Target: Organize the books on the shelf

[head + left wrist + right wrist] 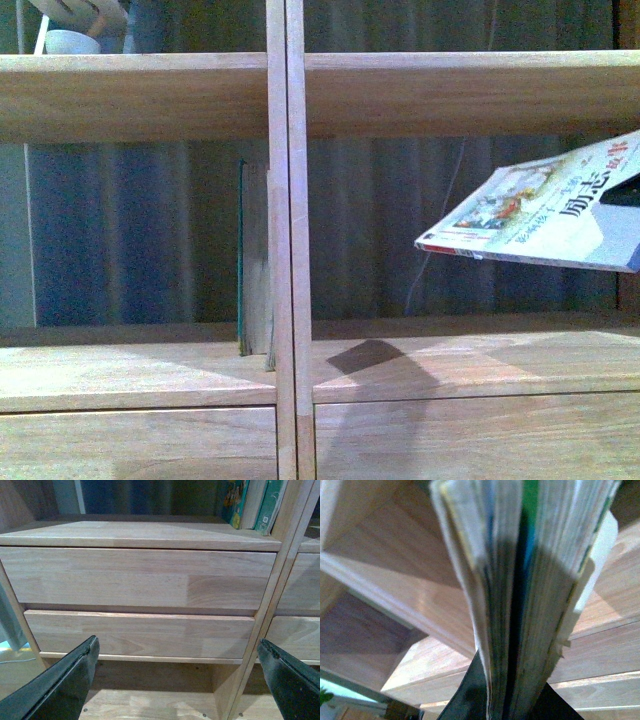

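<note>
Pinched shut in the right gripper [512,700]: the white paperback [540,210], tilted in mid-air at 3 o'clock in the front view, above the right compartment board of the shelf [460,365] and clear of it. Spread wide and holding nothing: the left gripper [175,680], facing the drawer fronts [140,577]. Out at 9 o'clock from the paperback, upright against the far side of the central divider [286,250]: the teal book [242,260].

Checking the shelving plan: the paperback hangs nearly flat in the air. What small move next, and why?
Probably roll the paperback upright: the right fingers hold it nearly flat before the right compartment, while the teal book stands upright against the shelf's divider.
</note>
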{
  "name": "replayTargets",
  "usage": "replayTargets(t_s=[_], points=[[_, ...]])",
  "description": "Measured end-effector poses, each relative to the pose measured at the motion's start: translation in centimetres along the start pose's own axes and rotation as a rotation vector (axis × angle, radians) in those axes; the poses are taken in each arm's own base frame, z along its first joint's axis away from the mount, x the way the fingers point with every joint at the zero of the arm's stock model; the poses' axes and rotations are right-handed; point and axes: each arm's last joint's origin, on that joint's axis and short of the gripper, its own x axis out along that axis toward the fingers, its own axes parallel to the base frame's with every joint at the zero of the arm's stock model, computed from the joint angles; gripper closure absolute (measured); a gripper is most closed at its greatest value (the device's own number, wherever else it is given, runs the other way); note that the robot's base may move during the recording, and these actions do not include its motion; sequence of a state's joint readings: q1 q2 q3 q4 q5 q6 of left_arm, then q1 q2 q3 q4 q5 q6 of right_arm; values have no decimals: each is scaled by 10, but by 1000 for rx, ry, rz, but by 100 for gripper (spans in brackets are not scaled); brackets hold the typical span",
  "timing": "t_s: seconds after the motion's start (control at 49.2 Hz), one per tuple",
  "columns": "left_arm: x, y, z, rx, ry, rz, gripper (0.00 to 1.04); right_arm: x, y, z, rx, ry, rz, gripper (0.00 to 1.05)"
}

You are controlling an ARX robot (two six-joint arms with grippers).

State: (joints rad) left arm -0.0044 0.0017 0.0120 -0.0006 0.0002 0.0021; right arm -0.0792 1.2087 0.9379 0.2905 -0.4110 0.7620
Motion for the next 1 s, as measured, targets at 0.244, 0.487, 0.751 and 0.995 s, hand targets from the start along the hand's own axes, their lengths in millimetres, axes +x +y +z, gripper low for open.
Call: replayTargets(t_s=[0.244, 0.487, 0.751, 0.995], points=[[0, 0, 0, 0, 0, 0, 7, -39, 30, 2, -105, 20, 161, 97], [0, 0, 0, 0, 0, 0, 7, -48, 48, -16, -120, 89, 274, 97], [0, 0, 0, 0, 0, 0, 7, -29, 77, -49, -117, 172, 397, 97], [0, 0, 0, 0, -1, 1, 7, -4, 92, -60, -118, 197, 426, 97]])
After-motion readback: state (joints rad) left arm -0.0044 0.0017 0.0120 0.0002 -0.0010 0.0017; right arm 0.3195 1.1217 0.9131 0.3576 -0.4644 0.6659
